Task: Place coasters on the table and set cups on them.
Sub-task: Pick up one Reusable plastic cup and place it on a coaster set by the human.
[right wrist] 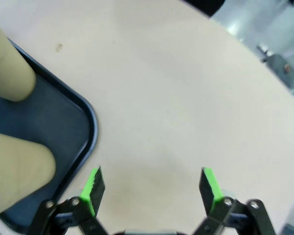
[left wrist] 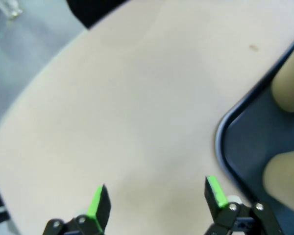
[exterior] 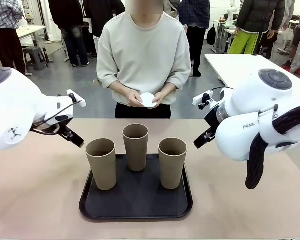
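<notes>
Three cups (exterior: 135, 145) stand between the empty, wide-open left gripper (left wrist: 157, 193) and right gripper (right wrist: 152, 183).

Light: was bright, even, from overhead | Shadows: lay soft and short beside cups (exterior: 135, 145) on tray (exterior: 135, 197) | Glare: pale sheen showed on table (exterior: 35, 190) | Front view: was sharp up close, softer far off | Wrist views: were soft; cups and tray rim blurred, table edge curved by wide lens
</notes>
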{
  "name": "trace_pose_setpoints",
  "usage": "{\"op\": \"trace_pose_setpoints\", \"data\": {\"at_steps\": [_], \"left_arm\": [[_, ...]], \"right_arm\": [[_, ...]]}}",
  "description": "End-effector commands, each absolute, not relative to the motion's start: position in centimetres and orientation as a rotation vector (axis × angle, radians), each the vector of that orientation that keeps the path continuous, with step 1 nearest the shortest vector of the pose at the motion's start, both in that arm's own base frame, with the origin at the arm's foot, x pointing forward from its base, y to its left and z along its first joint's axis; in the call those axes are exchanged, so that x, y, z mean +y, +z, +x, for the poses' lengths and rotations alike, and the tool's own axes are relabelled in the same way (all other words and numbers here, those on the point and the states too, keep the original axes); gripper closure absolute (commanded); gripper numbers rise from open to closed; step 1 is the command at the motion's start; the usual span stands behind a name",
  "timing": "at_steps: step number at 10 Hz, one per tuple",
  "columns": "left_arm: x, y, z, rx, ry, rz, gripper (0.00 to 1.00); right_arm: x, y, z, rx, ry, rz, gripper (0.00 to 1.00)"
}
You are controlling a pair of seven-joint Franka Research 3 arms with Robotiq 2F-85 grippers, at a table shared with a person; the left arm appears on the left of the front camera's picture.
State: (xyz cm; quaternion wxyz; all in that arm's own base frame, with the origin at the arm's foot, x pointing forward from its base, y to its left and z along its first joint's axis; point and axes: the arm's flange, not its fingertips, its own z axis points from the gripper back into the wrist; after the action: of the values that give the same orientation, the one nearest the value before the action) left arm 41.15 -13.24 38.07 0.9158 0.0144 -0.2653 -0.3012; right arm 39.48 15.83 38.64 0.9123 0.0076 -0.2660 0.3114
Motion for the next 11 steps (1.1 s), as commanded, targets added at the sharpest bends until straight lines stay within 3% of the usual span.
{"op": "trace_pose_setpoints", "data": {"at_steps": [1, 4, 7, 8, 9, 11], "left_arm": [[-12.1, 43.1, 39.0, -0.466, -0.638, 0.205, 0.00], [-9.8, 48.1, 32.7, -0.361, -0.726, 0.028, 0.00], [-8.5, 49.5, 26.7, -0.315, -0.683, -0.113, 0.00], [-8.1, 49.2, 26.2, -0.338, -0.621, -0.093, 0.00], [-10.3, 51.4, 29.6, -0.318, -0.735, -0.086, 0.00], [-10.3, 51.4, 29.6, -0.318, -0.735, -0.086, 0.00]], "right_arm": [[15.4, 43.3, 36.7, -0.490, 0.621, -0.013, 0.00], [14.6, 47.6, 28.7, -0.357, 0.627, 0.008, 0.00], [13.2, 47.9, 21.7, -0.243, 0.554, -0.071, 0.00], [12.8, 47.0, 21.8, -0.243, 0.530, -0.079, 0.00], [14.5, 50.9, 25.2, -0.269, 0.589, -0.062, 0.00], [14.5, 50.9, 25.2, -0.269, 0.589, -0.062, 0.00]]}}
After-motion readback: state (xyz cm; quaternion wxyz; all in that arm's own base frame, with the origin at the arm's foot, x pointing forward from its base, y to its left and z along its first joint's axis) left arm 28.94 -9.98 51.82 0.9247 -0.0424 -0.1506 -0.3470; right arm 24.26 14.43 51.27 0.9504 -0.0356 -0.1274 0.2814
